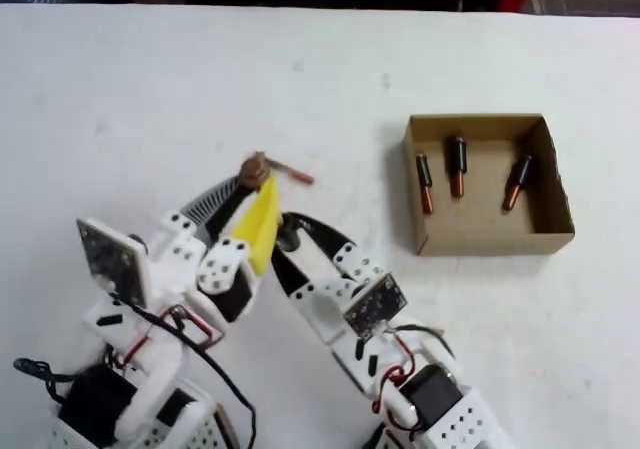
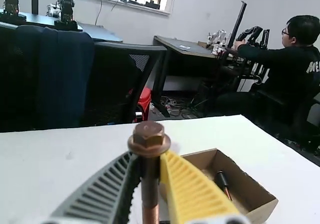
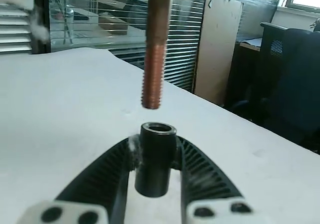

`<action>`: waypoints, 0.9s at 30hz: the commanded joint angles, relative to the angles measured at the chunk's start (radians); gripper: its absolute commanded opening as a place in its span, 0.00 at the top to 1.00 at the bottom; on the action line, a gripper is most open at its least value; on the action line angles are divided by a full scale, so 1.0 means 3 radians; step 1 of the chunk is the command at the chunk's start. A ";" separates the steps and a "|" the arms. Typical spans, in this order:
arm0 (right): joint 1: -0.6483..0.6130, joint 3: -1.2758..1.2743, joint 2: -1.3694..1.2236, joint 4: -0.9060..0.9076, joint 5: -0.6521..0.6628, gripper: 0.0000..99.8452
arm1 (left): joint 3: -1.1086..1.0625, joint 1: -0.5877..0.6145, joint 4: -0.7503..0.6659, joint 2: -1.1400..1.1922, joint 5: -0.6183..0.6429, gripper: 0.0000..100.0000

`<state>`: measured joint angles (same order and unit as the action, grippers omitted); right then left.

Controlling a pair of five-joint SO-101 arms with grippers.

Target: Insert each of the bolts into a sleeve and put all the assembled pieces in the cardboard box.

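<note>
Fingers: left gripper (image 2: pixel 148 160) pinched copper hex-head bolt (image 2: pixel 148 139) | right gripper (image 3: pixel 156 145) clasped black tubular sleeve (image 3: pixel 156 164) | bolt tip just above sleeve mouth, nearly coaxial

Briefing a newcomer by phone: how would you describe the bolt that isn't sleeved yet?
Look left of the cardboard box, where the arms meet. The bolt is clamped in the left gripper, which has a yellow finger. Unlike the three pieces inside, it is bare copper, no black sleeve.

cardboard box (image 1: pixel 553 237) at right of white worktop (image 1: pixel 150 89), three bolt-and-sleeve pieces (image 1: pixel 457 167) inside, lying apart. left arm (image 1: pixel 180 269): jaws, one yellow, clamped on bolt (image 1: pixel 256 169) left of box. right arm (image 1: pixel 340 279) close beside it.
</note>
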<state>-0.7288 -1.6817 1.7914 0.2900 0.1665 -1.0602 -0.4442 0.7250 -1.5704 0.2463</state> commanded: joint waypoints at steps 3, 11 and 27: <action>0.0018 -0.0031 0.0028 -0.0008 -0.0066 0.98 | -0.0097 -0.0003 -0.0302 -0.0095 0.0000 0.98; 0.0023 -0.0031 0.0028 -0.0023 -0.0066 0.98 | -0.0266 -0.0003 -0.0343 -0.0100 0.0000 0.98; 0.0028 -0.0031 0.0033 -0.0023 -0.0066 0.98 | -0.0394 -0.0033 -0.0046 -0.0105 0.0020 0.98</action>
<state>-0.7304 -1.6817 1.7914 0.2900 0.1542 -1.1907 -0.4442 0.6728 -1.5873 0.2463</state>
